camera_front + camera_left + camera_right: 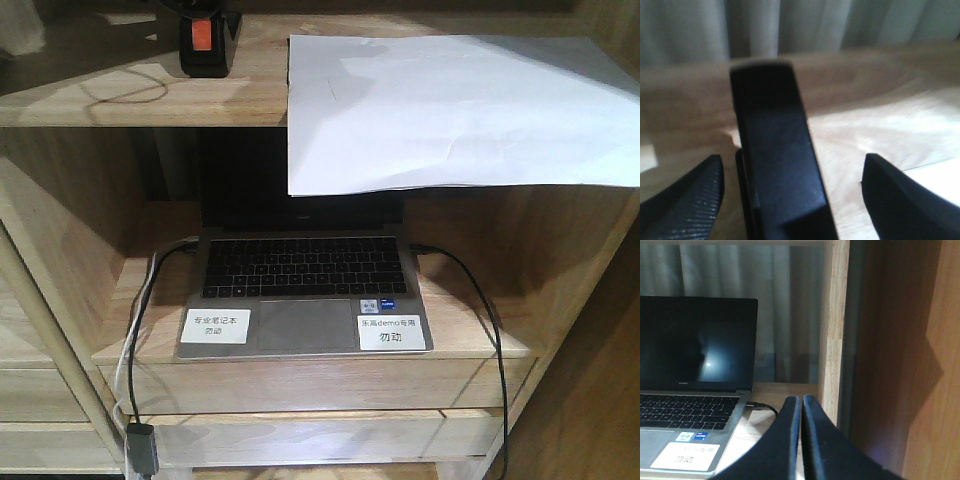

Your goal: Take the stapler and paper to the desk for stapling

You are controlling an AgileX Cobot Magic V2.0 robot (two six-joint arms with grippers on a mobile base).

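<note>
Nearest the left wrist camera, we see the left gripper (pixel 792 159) with its jaws apart, one dark finger (pixel 690 205) low at each side of the frame. Between them stands the stapler (pixel 772 150), a blurred black body. It is closer to the finger on the picture's left, where a narrow strip of wood shows. A wide gap is open on the other side, so neither finger touches it. Under it lies the light-wood top board (pixel 865 125), and a grey curtain (pixel 790 25) hangs behind.

In the right wrist view, the right gripper (pixel 802 407) has its jaws pressed together with nothing between them. It sits low, just beside the right edge of the laptop (pixel 695 365), near a cable (pixel 765 408) plugged into the laptop's side. A wooden upright (pixel 835 330) stands just behind.

From the front, we see the open laptop in a lower compartment of the shelf unit (pixel 560 260), with two white labels (pixel 215 326) on its palm rest. On the board above, the stapler stands at the left with its orange-red patch towards us. The paper (pixel 450 110) lies to its right, with bare wood between the two. The sheet's near edge hangs over the front rim.
</note>
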